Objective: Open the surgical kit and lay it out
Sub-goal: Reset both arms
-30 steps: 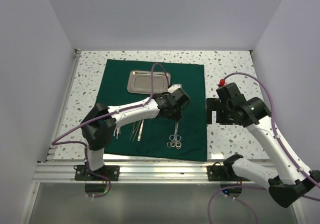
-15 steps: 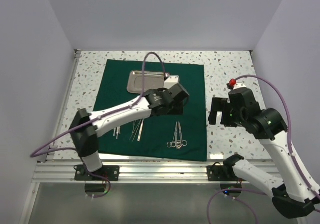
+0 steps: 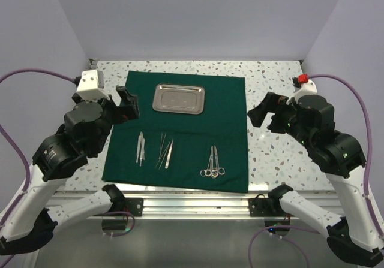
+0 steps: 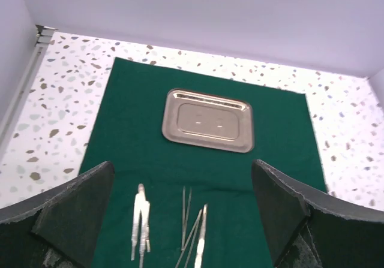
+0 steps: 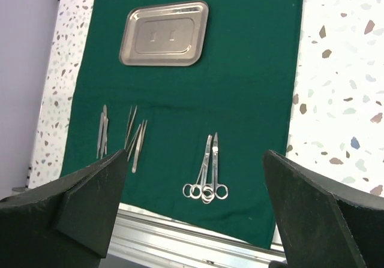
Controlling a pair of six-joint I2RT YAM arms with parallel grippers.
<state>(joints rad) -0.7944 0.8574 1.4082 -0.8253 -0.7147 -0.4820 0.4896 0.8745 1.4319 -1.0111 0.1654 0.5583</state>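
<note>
Green cloth (image 3: 231,118) lies flat and unfolded on the speckled table (image 3: 270,76). On the cloth's near half:
- ring-handled forceps (image 3: 212,163), two side by side, right of centre
- tweezers (image 3: 165,154) with thin picks, partly crossed, at centre
- scalpel-like handles (image 3: 140,148), left of centre

Left gripper (image 4: 181,172) is raised over the cloth's left edge, jaws wide apart, holding nothing. Right gripper (image 5: 195,157) is raised off the cloth's right edge, jaws also spread and empty. The instruments lie between and below both grippers, well apart from the fingers. Steel tray (image 3: 178,98) sits flat on the cloth's far half, centred.
</note>
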